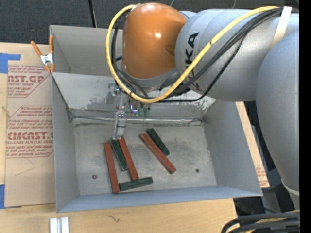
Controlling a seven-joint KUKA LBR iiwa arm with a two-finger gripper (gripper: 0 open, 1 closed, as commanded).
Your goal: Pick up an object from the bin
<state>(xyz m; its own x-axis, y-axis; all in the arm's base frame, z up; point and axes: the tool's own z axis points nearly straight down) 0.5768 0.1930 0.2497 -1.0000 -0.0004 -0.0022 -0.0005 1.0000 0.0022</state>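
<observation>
Grey metal walls slope down to the flat, scuffed floor of the bin (194, 152), which takes up the middle and lower part of the frame. Six narrow bars lie on that floor in two loose groups, with bare metal between them and round them.

The arm (238, 52) comes in from the upper right. Its rounded orange cover (148, 38) sits at the top centre, and a yellow cable (144, 101) loops round the cover. The gripper (118, 130) hangs below the cover, left of centre, and points down at the left group. Whether it is open or closed cannot be told from this angle, and nothing can be seen held in it.

Its tip is right at the upper end of a dark green bar (119, 155), which runs down and slightly to the right. Contact between the two cannot be made out. This bar lies between two longer ones and seems to touch both. The left red bar (111, 168) runs almost straight down toward the lower wall. The second red bar (129, 159) slants down to the right. A short green bar (136, 183) lies nearly level across the bottom of the group, and its left end meets the foot of the left red bar.

The other group lies right of centre, well apart from the gripper. A right red bar (158, 153) slants from upper left to lower right. A right green bar (159, 141) lies just above it, side by side and at about the same slant.
</observation>
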